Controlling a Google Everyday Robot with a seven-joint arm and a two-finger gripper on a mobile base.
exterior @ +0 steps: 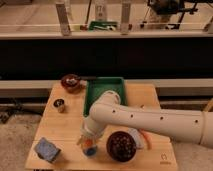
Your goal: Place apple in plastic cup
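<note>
Gripper point(88, 141) is held low over the front left of the table point(65, 125), jaws drawn narrow above the apple point(88, 145) | plastic cup point(90, 152) is seen directly beneath the apple; whether the apple is inside cannot be told | dark brown bowl point(121, 146) just right, contents unclear | green tray point(105, 82) behind | metallic cup point(60, 105) farther left.

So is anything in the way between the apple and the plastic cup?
Nothing visible is. The gripper, near the front of the table, is shut above the apple. The pale plastic cup looks to be right beside it, with no gap showing. The brown bowl sits on the apple's other side, not between them.
</note>
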